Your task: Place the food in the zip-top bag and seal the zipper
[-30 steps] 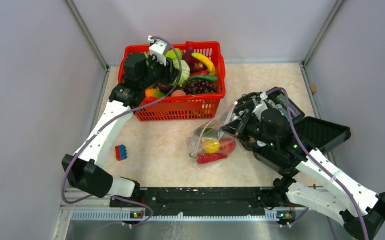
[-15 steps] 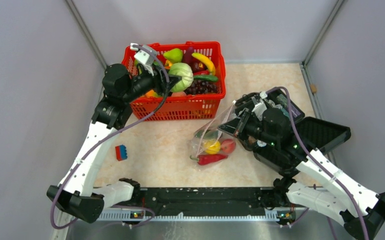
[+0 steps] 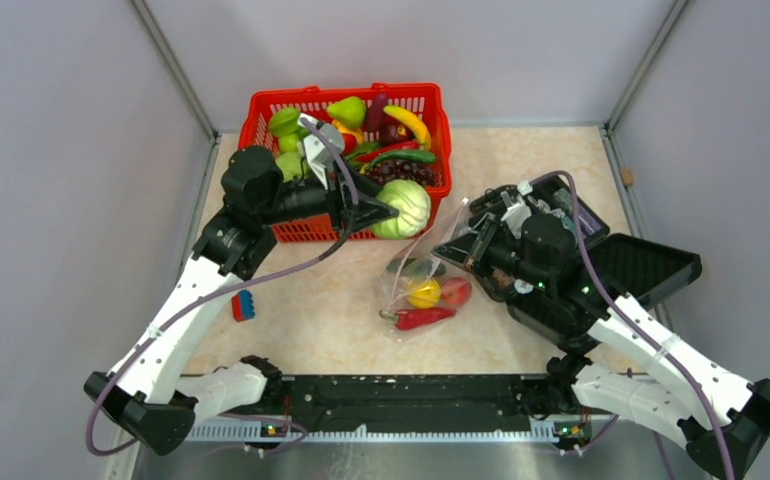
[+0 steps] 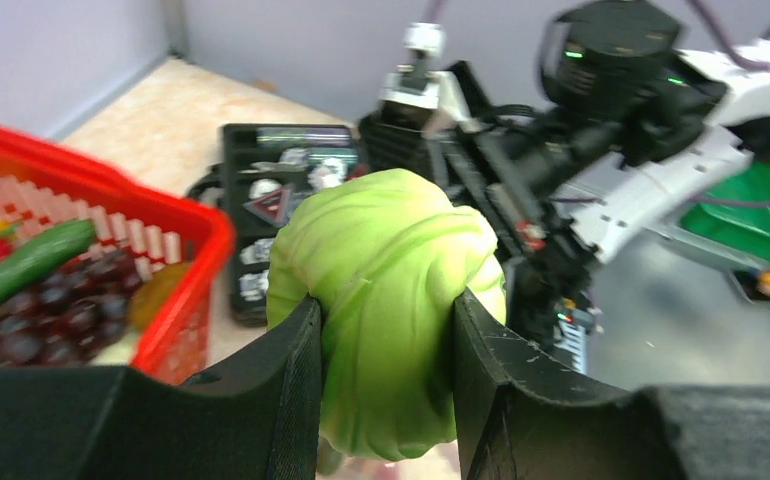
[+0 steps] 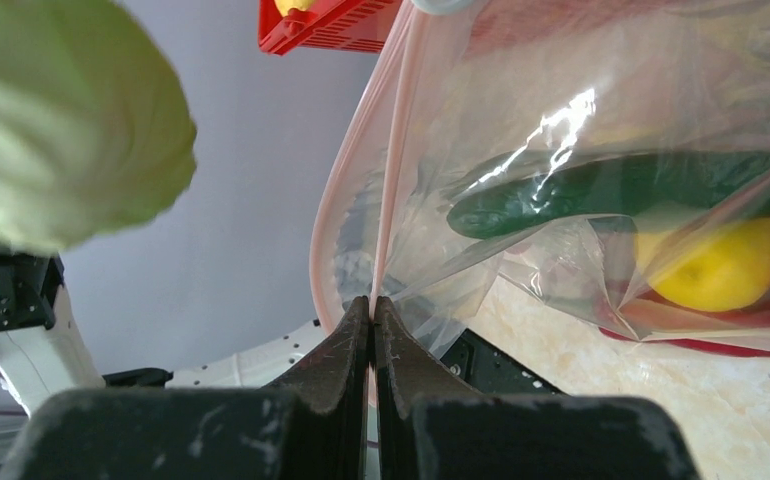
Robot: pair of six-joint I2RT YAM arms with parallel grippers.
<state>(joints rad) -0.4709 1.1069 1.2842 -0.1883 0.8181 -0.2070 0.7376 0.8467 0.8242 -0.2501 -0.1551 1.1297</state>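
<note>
The overhead camera is looking down from above and behind the arms, standing well back and taking in the whole table (image 3: 311, 310). The left wrist camera is peering out along its own fingers (image 4: 261, 400), pressed close to the green cabbage (image 4: 386, 260) and facing the right arm (image 4: 651, 180). The right wrist camera is looking across and slightly down from above the table, tight against the zip-top bag (image 5: 601, 150). All three are catching the green cabbage; the zip-top bag is showing overhead too.

walls: plain grey panels (image 3: 51, 150) | tabletop (image 3: 311, 315): beige marbled | frame: metal corner posts (image 3: 174, 70)
</note>
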